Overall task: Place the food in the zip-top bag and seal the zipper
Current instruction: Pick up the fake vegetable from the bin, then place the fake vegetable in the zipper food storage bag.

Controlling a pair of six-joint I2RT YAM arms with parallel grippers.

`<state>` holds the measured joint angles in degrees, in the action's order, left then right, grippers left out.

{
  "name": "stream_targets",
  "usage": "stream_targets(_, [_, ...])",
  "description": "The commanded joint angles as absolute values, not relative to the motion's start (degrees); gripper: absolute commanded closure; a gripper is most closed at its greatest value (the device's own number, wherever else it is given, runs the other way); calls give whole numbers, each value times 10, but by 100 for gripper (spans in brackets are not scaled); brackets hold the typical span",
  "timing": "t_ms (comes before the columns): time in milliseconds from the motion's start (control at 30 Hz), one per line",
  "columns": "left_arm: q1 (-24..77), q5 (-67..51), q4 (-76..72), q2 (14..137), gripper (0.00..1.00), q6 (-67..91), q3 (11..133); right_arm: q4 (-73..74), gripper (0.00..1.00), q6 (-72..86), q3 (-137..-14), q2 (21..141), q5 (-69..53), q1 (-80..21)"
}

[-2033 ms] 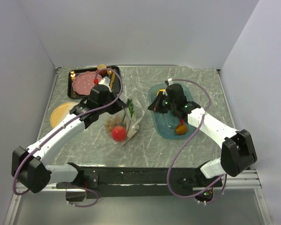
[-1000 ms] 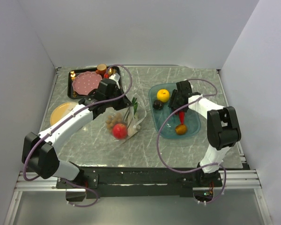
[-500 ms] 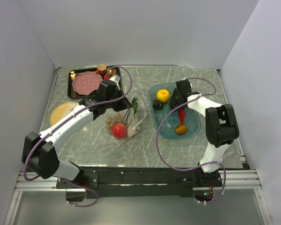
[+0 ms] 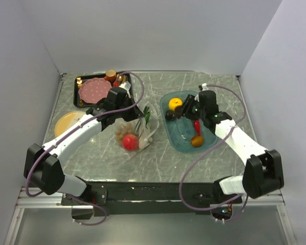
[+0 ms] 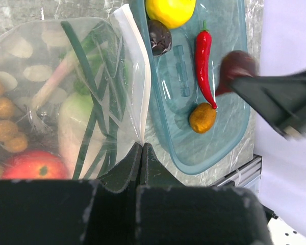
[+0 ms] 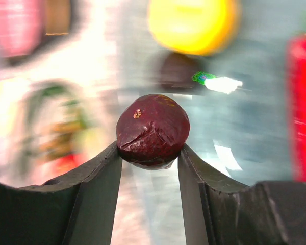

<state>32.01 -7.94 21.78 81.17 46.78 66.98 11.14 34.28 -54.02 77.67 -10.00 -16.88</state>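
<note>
The zip-top bag lies mid-table, its mouth toward the teal tray. It holds a red apple, a white oblong piece, green leaves and a brown nut cluster. My left gripper is shut on the bag's mouth edge, pinching the whitish zipper. My right gripper is shut on a dark red round fruit, held above the tray's left part. In the tray lie a yellow fruit, a dark purple piece, a red chili and an orange fruit.
The teal oval tray sits right of the bag. A black tray at the back left carries a pink dotted plate and a brown cup. A yellow plate lies at the left.
My right gripper has closed on the dark red fruit, lifted it off the tray and swung left toward the bag. The left gripper has kept its hold on the bag edge.
</note>
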Motion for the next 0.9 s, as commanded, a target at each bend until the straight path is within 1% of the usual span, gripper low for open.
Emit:
stream_targets(0, [318, -84, 212, 791, 99, 468, 684, 36, 100, 406, -555, 779, -198, -216])
stream_targets(67, [318, -84, 214, 789, 99, 468, 684, 14, 100, 416, -567, 798, -198, -262])
stream_targets(133, [317, -79, 215, 788, 99, 468, 686, -31, 100, 445, -570, 836, -206, -283])
stream_targets(200, [318, -79, 210, 781, 99, 471, 686, -101, 100, 499, -558, 880, -264, -302])
stream_targets(233, [318, -82, 209, 780, 99, 471, 683, -172, 100, 520, -553, 895, -281, -308])
stream_targets(400, [318, -89, 211, 775, 99, 471, 681, -247, 100, 577, -599, 1022, -349, -353])
stream_targets(500, [319, -101, 209, 769, 99, 472, 679, -236, 100, 574, -628, 1066, -358, -364])
stream_targets(600, [319, -105, 197, 763, 99, 472, 671, -224, 100, 562, -625, 1065, -340, -371])
stream_targets(667, [319, -105, 199, 765, 99, 472, 671, -189, 100, 543, -648, 1071, -357, -378])
stream_targets(700, [318, -105, 199, 769, 99, 471, 671, -179, 97, 525, -651, 1068, -359, -380])
stream_targets(767, [318, -104, 204, 773, 99, 468, 676, -167, 87, 513, -637, 1057, -352, -377])
stream_targets(833, [318, -91, 207, 773, 99, 466, 681, -173, 80, 515, -624, 1039, -356, -376])
stream_targets(867, [318, -84, 207, 771, 99, 466, 682, -164, 70, 515, -614, 1032, -346, -376])
